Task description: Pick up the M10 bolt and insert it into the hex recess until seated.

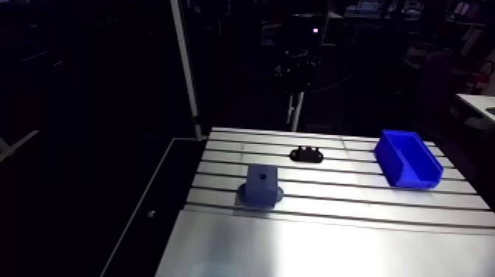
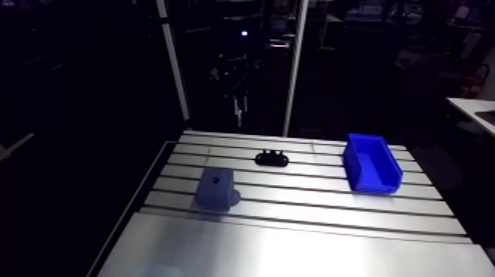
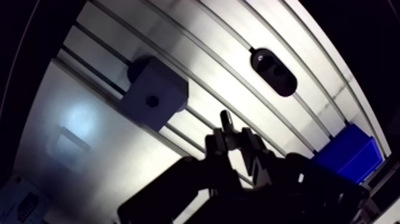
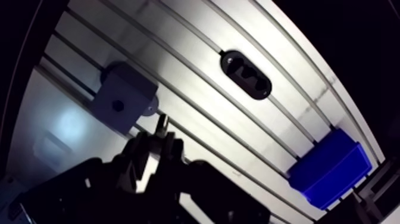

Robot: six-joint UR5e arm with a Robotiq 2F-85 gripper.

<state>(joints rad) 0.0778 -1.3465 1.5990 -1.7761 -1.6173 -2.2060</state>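
**A:** Item one, the task's thing?
**B:** M10 bolt (image 3: 225,121). It is slim and dark. Its shank juts out ahead of the fingertips, and its other end is hidden between them.

**A:** Held by?
**B:** The gripper (image 3: 232,138). Its fingers are drawn nearly together and clamped on the bolt, which is held off the tabletop (image 1: 346,247). In the wrist view the bolt is near the blue block (image 1: 261,185) and apart from it.

**A:** The block?
**B:** It sits on a round base toward the tabletop's left edge. The hex recess (image 3: 152,101) is a small dark hole in its top face, too small to show its outline.

**A:** Containers?
**B:** One blue bin (image 1: 407,158), near the far right corner, open top upward. Only its own floor and walls show inside.

**A:** Remainder?
**B:** Black oval plate (image 1: 307,155), mid-width toward the far edge, lying flat across the slots.
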